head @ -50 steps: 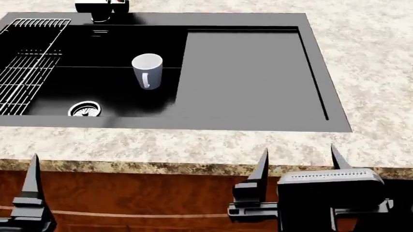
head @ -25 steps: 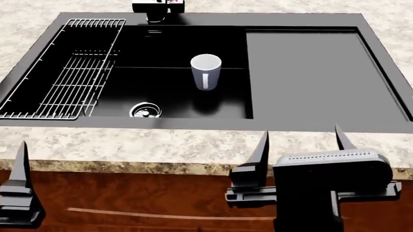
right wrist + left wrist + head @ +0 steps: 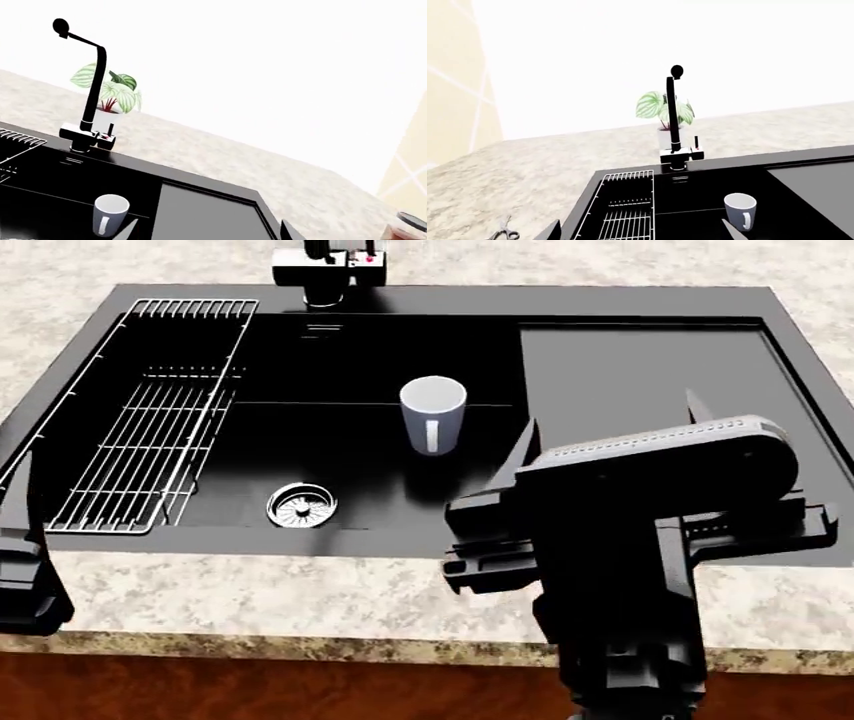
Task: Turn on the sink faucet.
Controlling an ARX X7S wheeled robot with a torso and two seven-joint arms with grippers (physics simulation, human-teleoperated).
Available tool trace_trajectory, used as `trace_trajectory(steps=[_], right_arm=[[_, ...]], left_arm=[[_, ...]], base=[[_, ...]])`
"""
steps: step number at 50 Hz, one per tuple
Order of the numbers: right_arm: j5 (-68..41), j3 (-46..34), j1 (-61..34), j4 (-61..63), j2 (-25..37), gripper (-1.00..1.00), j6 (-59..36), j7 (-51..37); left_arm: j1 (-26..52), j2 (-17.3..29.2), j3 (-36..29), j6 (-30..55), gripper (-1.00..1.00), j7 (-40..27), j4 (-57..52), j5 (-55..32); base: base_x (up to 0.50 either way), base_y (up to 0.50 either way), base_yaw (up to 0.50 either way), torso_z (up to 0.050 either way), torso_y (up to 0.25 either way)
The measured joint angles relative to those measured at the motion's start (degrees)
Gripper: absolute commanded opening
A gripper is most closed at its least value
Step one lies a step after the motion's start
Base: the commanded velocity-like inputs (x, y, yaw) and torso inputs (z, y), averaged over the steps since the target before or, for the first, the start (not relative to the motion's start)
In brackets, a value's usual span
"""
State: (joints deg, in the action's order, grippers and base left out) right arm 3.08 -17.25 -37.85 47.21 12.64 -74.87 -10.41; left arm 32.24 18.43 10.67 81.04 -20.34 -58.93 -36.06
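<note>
The black sink faucet (image 3: 673,120) rises at the back rim of the sink (image 3: 400,545), its curved tip high and its blocky base (image 3: 327,268) carrying a side lever. The right wrist view also shows the sink faucet (image 3: 92,85) in full. My right gripper (image 3: 610,420) hovers open over the sink's flat drainboard (image 3: 641,360), well short of the faucet. My left gripper (image 3: 642,236) is open too, low at the sink's front left corner. Neither holds anything.
A white mug (image 3: 433,415) stands in the basin, near a chrome drain (image 3: 302,505). A silver wire rack (image 3: 154,425) fills the basin's left side. A potted plant (image 3: 664,111) stands behind the faucet. Scissors (image 3: 506,232) lie on the speckled counter (image 3: 267,595).
My right arm has risen and moved forward from below the counter edge to over the drainboard. The head view has shifted, bringing the whole sink into view.
</note>
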Motion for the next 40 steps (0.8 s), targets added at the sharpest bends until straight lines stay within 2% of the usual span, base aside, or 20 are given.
trace_trajectory(steps=[17, 27, 40], right_arm=[[0.38, -2.41, -5.49, 2.44, 0.1, 1.0, -5.78, -0.02], [0.23, -2.07, -6.9, 2.8, 0.11, 1.0, -6.93, 0.26], [0.09, -1.13, -7.29, 2.28, 0.37, 1.0, -6.58, 0.42]], left_arm=[[6.44, 3.27, 5.55, 6.21, 1.0, -11.05, 0.38, -18.15], [8.7, 4.64, 5.6, 7.41, 1.0, -16.18, 1.19, -24.33], [10.27, 5.97, 2.71, 6.7, 1.0, -20.92, 2.37, -28.08]], base=[[0.5, 0.08, 0.0, 0.05, 0.084], [0.5, 0.17, 0.0, 0.05, 0.084], [0.5, 0.17, 0.0, 0.05, 0.083]])
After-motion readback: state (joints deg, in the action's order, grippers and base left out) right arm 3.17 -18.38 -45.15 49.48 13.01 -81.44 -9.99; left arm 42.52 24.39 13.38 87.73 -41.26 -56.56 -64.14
